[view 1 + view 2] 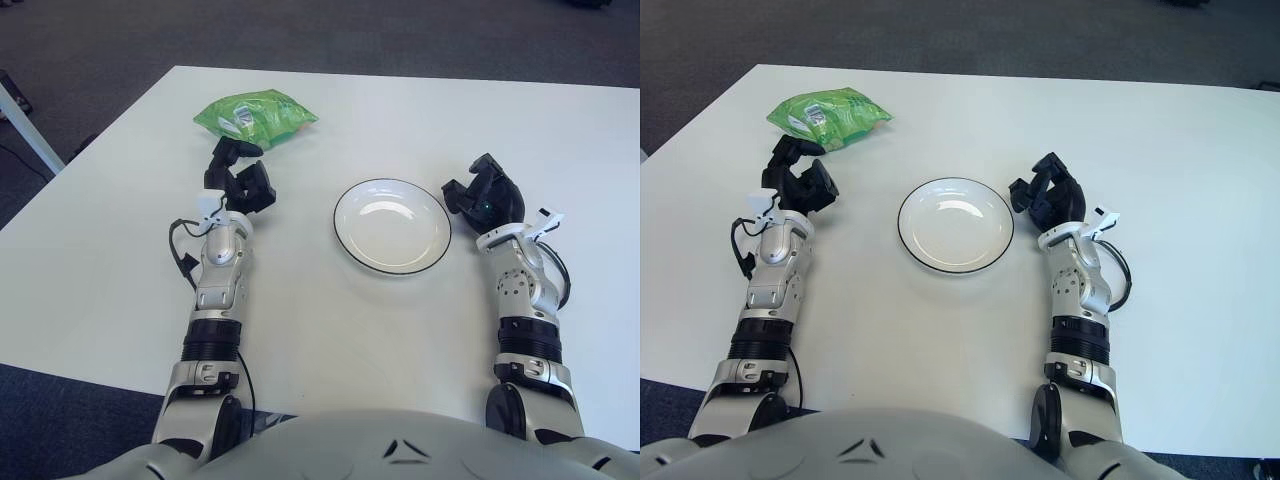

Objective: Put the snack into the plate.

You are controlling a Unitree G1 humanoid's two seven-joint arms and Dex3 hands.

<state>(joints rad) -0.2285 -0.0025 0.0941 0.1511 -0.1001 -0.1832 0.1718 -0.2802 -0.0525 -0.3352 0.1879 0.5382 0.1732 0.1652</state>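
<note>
A green snack bag (pixel 254 116) lies on the white table at the far left. A white plate (pixel 392 226) with a dark rim sits in the middle, empty. My left hand (pixel 238 178) is just below the bag, fingers nearly closed, one fingertip close to the bag's near edge, holding nothing. My right hand (pixel 482 198) hovers just right of the plate, fingers relaxed and empty.
The white table (pixel 400 110) ends at a far edge against dark grey carpet and at a left edge near a white leg or rail (pixel 25 125). A black cable loops at each wrist.
</note>
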